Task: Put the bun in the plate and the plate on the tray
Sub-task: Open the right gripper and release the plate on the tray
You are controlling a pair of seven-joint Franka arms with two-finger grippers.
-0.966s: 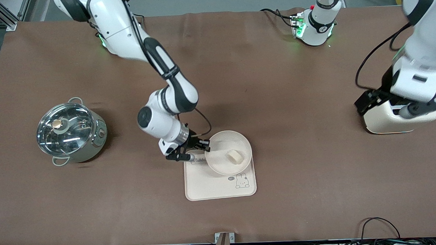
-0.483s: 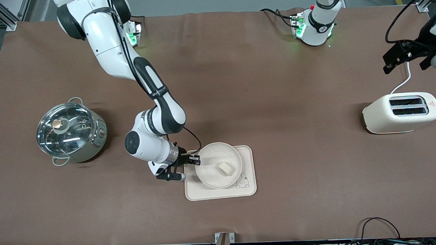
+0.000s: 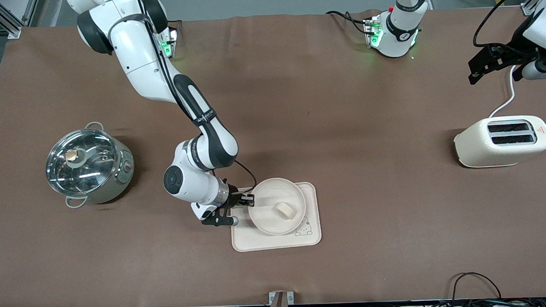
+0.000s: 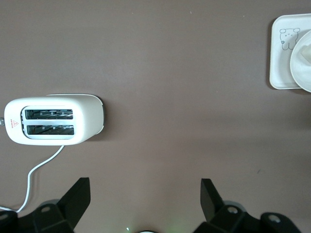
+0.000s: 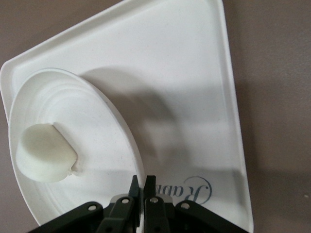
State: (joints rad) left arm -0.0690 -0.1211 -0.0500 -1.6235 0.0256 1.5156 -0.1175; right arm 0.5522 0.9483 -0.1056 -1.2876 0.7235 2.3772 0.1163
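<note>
Big brown table (image 3: 344, 123) under everything. Bun (image 3: 285, 210) in plate (image 3: 268, 217), plate just above tray (image 3: 312, 236). Right gripper (image 3: 247, 200) pinching plate rim tight. Left gripper (image 3: 494, 64) spread open, waiting above toaster (image 3: 502, 142) end. Shiny pot (image 3: 88, 165) at right arm's end

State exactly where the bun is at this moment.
In the front view the bun lies in the plate, which is held just above the tray; the right gripper pinches the plate's rim.

High front camera; two wrist close-ups.
</note>
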